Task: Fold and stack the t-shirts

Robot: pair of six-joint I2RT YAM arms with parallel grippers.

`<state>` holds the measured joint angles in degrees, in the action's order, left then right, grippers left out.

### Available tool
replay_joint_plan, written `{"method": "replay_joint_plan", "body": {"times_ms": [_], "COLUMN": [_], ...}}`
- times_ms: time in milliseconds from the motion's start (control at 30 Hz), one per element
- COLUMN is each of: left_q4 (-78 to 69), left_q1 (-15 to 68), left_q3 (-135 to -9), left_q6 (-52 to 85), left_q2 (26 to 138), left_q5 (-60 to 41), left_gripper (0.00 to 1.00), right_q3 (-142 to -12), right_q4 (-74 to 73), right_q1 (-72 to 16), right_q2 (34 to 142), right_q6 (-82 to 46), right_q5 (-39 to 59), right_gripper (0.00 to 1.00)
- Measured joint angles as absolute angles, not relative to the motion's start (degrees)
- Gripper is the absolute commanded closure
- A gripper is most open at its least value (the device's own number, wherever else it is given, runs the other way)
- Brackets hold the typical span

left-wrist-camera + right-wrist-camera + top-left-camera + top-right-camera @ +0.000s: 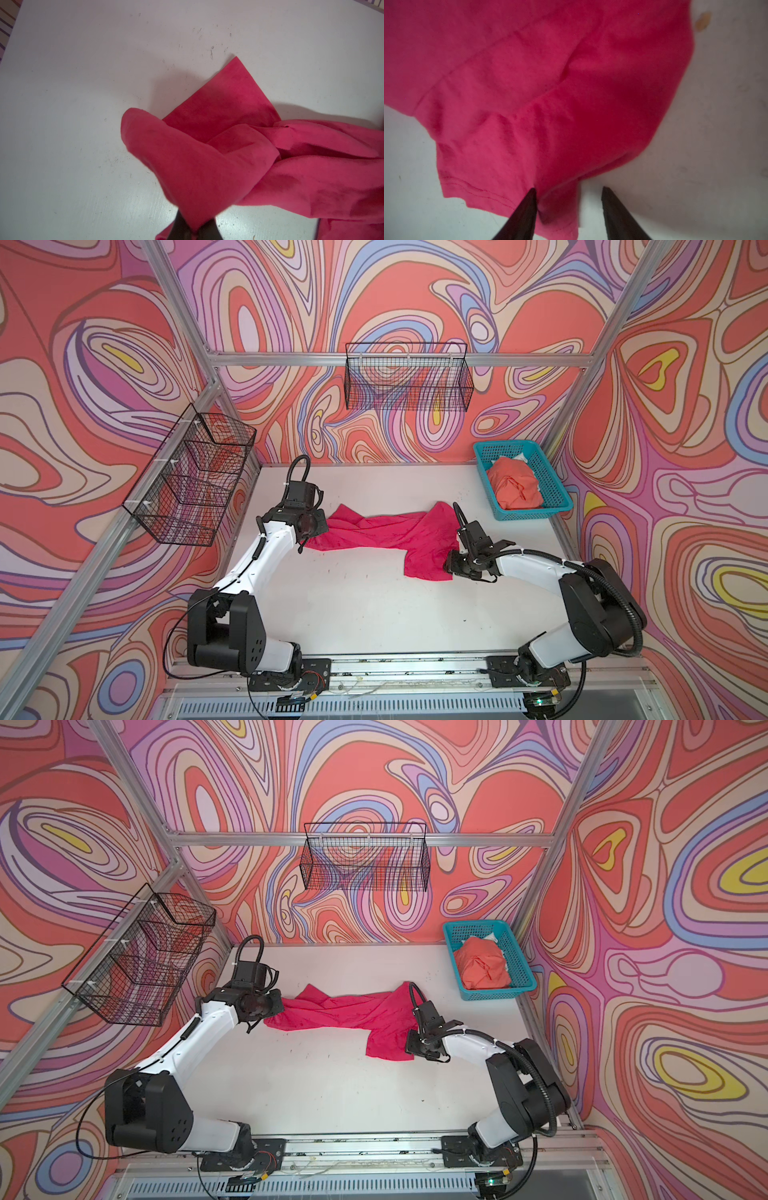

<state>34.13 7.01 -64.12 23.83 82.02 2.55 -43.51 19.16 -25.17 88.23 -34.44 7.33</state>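
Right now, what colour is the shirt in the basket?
Orange-coral shirt, clearest in a top view.

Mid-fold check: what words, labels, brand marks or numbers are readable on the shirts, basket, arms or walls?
No text is readable in any view.
The magenta t-shirt: plain, no print or tag showing.
The orange t-shirt in the teal basket: no print visible.
The left arm and right arm: any markings are too small to read.
The walls: swirl pattern only, no letters.

You have a scuffed white table (353, 605) under your right fingers (521, 218), swirly walls (395, 294) far beyond them, aluminium frame (291, 358), back rack (409, 381), side rack (191, 477).
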Motion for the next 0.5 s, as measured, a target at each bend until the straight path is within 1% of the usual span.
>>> {"method": "replay_joint_plan", "body": {"times_ms": [133,167,267,367,500], "left_q4": [34.02,34.02,34.04,34.22,35.48], "left_q1": [7.01,7.01,7.01,7.01,7.01], "left_q3": [-64.12,-64.1,-64.01,-63.18,-61.32], "left_q6": [24.1,24.21,24.29,24.93,26.61], "left_q2": [82.0,82.0,81.82,80.58,77.76], "left_q5": [2.35,2.24,1.89,1.19,-0.56], "left_gripper": [1.0,1.0,1.0,1.0,1.0], "right_q3": [-43.16,-42.83,-42.13,-43.44,-51.51], "right_q4": [14.9,14.66,17.98,25.67,36.93], "right_q1": [-26.41,-26.5,-26.7,-26.7,-26.7], "right_q2": [90.15,90.13,87.22,77.91,65.43], "right_q6": [-35.94,-36.6,-37.26,-37.8,-38.63], "right_q5": [7.9,8.01,7.66,5.26,1.06], "right_gripper": [0.99,1.0,1.0,1.0,1.0]}}
